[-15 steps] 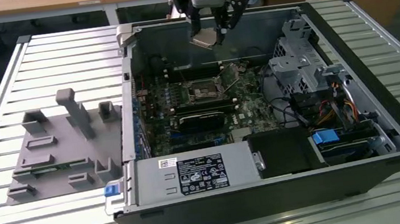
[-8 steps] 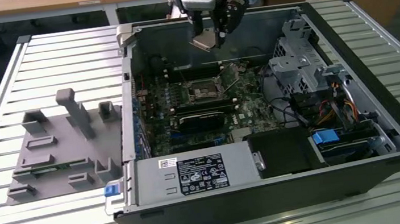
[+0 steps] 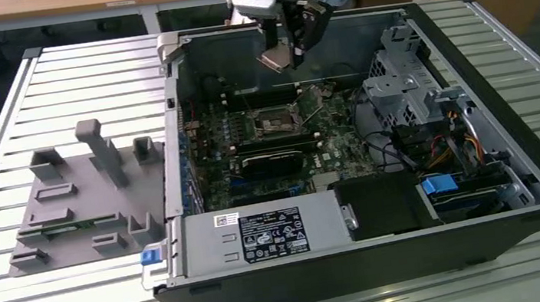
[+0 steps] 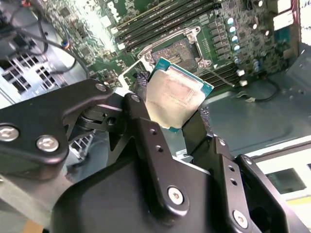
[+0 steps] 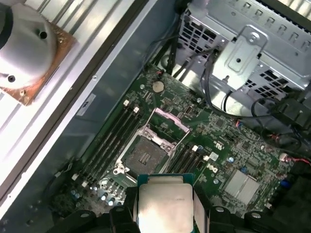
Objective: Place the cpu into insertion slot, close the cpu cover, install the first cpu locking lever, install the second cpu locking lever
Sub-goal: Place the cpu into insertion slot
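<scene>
Placement is my step in hand: black jaws clamp the flat silvery-tan square cpu [image 5: 164,206] clear above the uncovered, dark-centred, metal-rimmed insertion slot [image 5: 144,156], so I judge it needs squaring before lowering.

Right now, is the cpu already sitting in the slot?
No, in the first wrist view the tool grips the cpu clear of the board, and the slot lies bare.

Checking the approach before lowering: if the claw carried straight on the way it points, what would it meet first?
Probably the open insertion slot or the board beside it; the claw, shut on the cpu, points that way with nothing between, though depth is unclear.
</scene>
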{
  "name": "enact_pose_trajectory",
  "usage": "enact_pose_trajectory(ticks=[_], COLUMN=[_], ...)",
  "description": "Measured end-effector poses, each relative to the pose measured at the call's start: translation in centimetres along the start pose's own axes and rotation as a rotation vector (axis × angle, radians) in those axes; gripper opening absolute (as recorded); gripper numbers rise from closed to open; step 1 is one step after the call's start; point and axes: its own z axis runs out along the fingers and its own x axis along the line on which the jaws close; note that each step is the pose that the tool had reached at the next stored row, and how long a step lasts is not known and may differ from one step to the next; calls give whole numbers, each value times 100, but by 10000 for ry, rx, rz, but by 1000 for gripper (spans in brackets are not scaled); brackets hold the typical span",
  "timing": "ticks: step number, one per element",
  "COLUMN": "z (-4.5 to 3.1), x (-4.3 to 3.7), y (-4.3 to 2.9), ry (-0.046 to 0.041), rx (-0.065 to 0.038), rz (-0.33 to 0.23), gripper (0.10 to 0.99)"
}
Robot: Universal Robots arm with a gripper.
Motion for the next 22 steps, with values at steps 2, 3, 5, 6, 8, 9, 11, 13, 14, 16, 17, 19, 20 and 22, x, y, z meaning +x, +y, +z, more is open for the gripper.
enact_pose_trajectory(ticks=[2,3,5,6,8,9,11,13,14,16,17,19,20,22], z=[9,14,21,24,30,34,42,49,53,63,69,80,86,97], x=[0,0,1,1,3,4,5,5,5,5,5,5,5,5], y=[-1,-1,-1,-1,0,0,-1,-2,-3,-3,-4,-5,-6,-7], ry=[-33,-47,-68,-81,-104,-113,-134,-162,-176,-206,-222,-252,-269,-297], rx=[-7,-10,-18,-20,-22,-25,-31,-35,-37,-43,-46,-54,-58,-64], rz=[363,525,781,917,1161,1265,1515,1808,1966,2296,2471,2815,3002,3312], gripper=[541,541,541,541,541,541,541,541,541,541,541,541,541,541])
